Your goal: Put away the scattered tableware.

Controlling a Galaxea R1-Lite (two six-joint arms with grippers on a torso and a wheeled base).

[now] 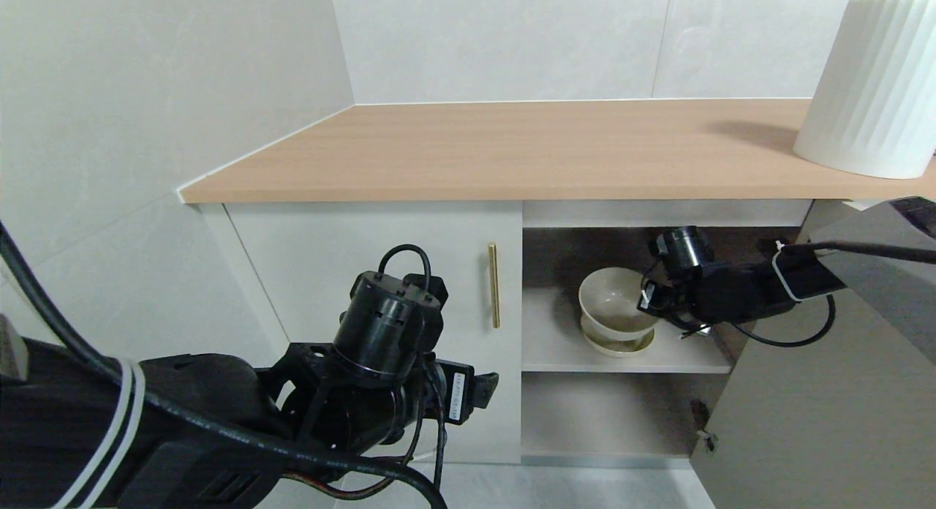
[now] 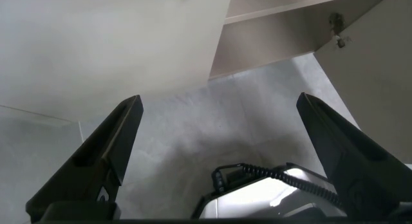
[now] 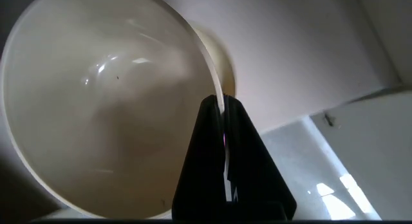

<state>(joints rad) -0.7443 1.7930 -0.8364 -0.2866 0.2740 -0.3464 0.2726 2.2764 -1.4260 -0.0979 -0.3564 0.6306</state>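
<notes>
A cream bowl (image 1: 613, 301) is tilted above the middle shelf (image 1: 548, 341) of the open cabinet, held over a second cream bowl (image 1: 619, 343) beneath it. My right gripper (image 1: 646, 298) reaches into the cabinet and is shut on the upper bowl's rim. The right wrist view shows that bowl (image 3: 103, 95) close up, with the black fingers (image 3: 225, 159) pinching its edge. My left gripper (image 2: 219, 153) hangs low in front of the shut left cabinet door (image 1: 365, 253), open over the grey floor with nothing between its fingers.
A wooden countertop (image 1: 512, 151) runs above the cabinet, with a white ribbed vessel (image 1: 874, 85) at its right end. The left door carries a brass handle (image 1: 493, 284). The right cabinet door (image 1: 826, 406) stands swung open. A lower shelf (image 1: 607, 414) lies below.
</notes>
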